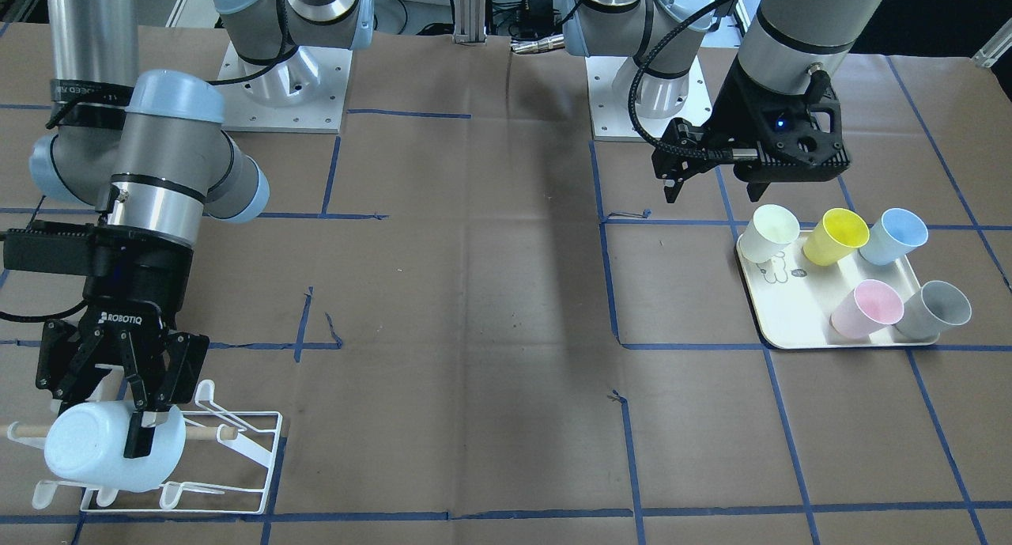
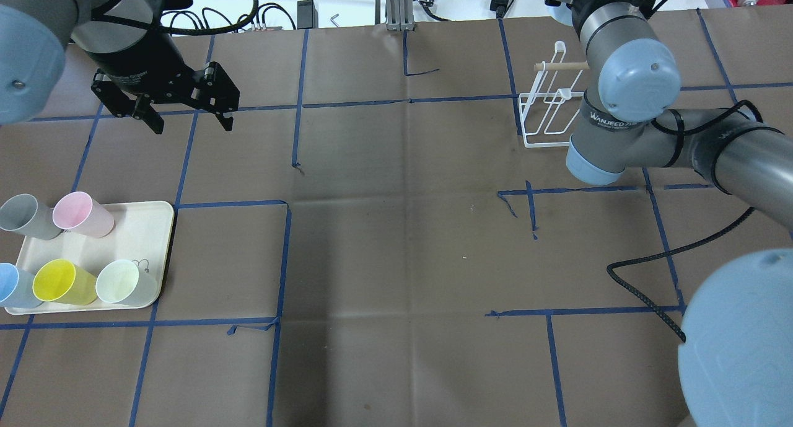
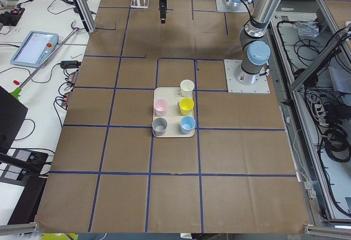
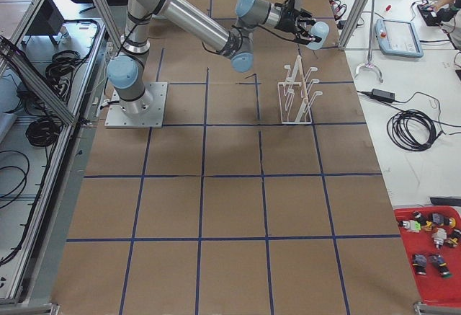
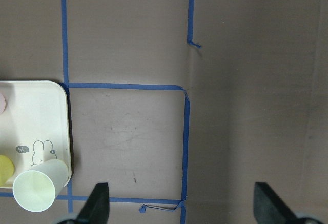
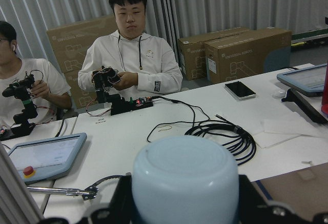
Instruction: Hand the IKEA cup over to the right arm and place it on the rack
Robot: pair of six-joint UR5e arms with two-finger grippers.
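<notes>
A pale blue IKEA cup point(image 1: 91, 450) lies on its side in my right gripper point(image 1: 107, 424), which is shut on it. The cup hangs just over the white wire rack point(image 1: 257, 459), near its wooden dowel point(image 1: 207, 432), on the table's far side, to my right. In the right wrist view the cup's base point(image 6: 184, 175) fills the space between the fingers. In the overhead view the right arm hides that gripper, and only the rack point(image 2: 548, 108) shows. My left gripper point(image 2: 191, 122) hovers open and empty beyond the tray, its fingertips point(image 5: 97, 203) wide apart.
A cream tray point(image 1: 791, 312) on the robot's left holds several upright cups: white point(image 1: 768, 232), yellow point(image 1: 836, 236), blue point(image 1: 893, 236), pink point(image 1: 867, 308), grey point(image 1: 937, 308). Two people point(image 6: 136, 62) sit at a white desk beyond the rack end.
</notes>
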